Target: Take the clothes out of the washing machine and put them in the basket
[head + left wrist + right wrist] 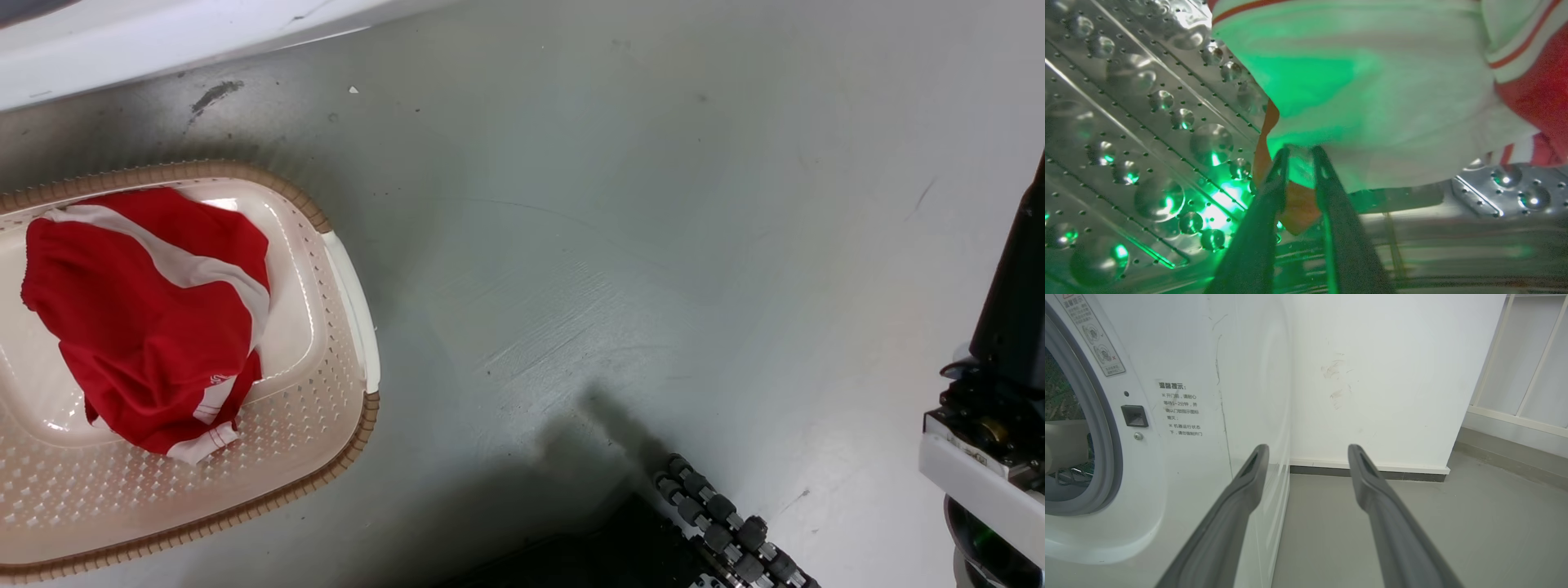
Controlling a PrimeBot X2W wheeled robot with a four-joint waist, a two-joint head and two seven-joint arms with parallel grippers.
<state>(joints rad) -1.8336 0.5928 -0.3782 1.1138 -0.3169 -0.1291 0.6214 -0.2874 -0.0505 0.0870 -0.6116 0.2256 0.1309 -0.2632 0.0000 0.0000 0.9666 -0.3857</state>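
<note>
One basket (353, 445) sits on the grey floor (653, 245) at the left of the head view, just below the white edge of the one washing machine (122, 49); one red garment (147, 327) with white stripes lies crumpled in it, over the left and middle of the bottom, and the rest of the perforated cream bottom is bare. More cloth, a white-and-red bundle (1372, 81), lies inside the steel drum (1147, 143); I cannot tell whether it is one piece or several.

Two grippers show. The left gripper (1300, 153) reaches into the drum, lit green, its two fingers drawn narrow and still closing on a fold of the white-and-red bundle between the tips, not yet pinched; a red-orange edge of the cloth hangs just below them. The right gripper (1308, 451) is held outside the machine, level above the floor and pointing at the white wall (1392, 375) beside the machine's front; its fingers stand wide apart, with nothing between them.

On the machine's front the right wrist view shows one grey rubber seal (1106, 457) round the opening, one warning sticker (1098, 343) above it, one small dark latch (1134, 415) and one block of printed text (1180, 408).
</note>
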